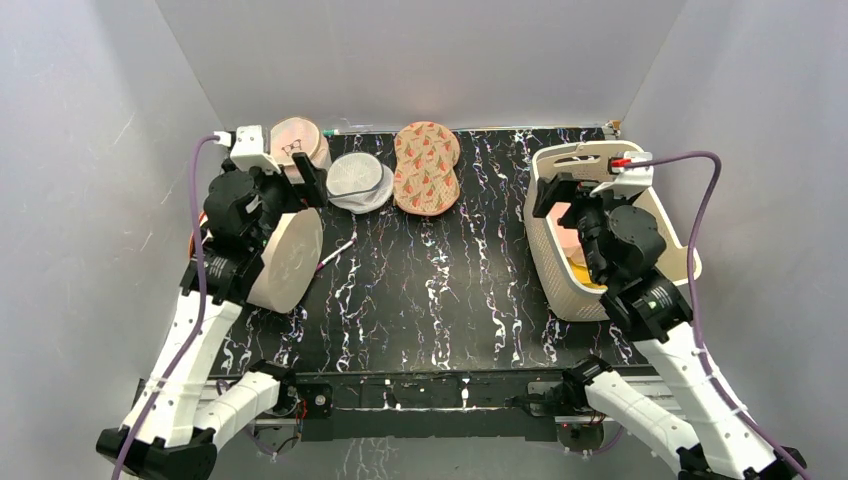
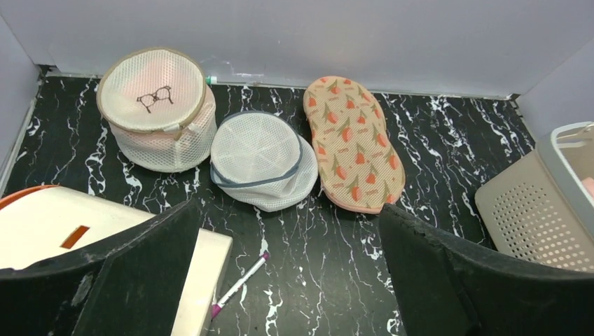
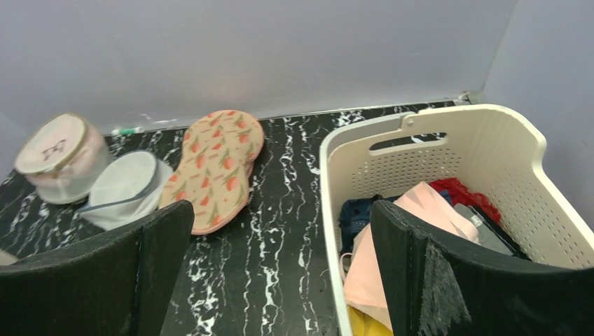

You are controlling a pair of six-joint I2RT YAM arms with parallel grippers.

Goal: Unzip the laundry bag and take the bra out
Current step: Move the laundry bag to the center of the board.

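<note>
Pincers spread wide and gripping nothing, I hovered over the black marbled table (image 1: 440, 300) with the job not yet begun. My left gripper (image 2: 288, 208) hung released at the table's left side, its fingers apart and well short of the laundry bag (image 2: 354, 143). My right gripper (image 3: 280, 206) hung just as slack above the cream laundry basket (image 3: 329, 175) on the right.

The laundry bag, a peach figure-eight case printed with small red motifs, lay flat at the far edge near the back wall. It was just beside a round white mesh pouch (image 2: 259, 157), which sat next to a round pink mesh pouch (image 2: 154, 91). The case looked closed all round: no lining showed, and its zip was too small to pick out. The bra was nowhere in view; by my judgement it was inside the case. So both steps were left: run the zip open, then draw the bra out.

As for writing, I could read none anywhere. The only mark was a black spectacles icon on the pink pouch's top. The clothes heaped in the basket, pink, red and dark blue, showed no label, and a pen (image 2: 238, 285) lying on the table bore no lettering I could make out.
</note>
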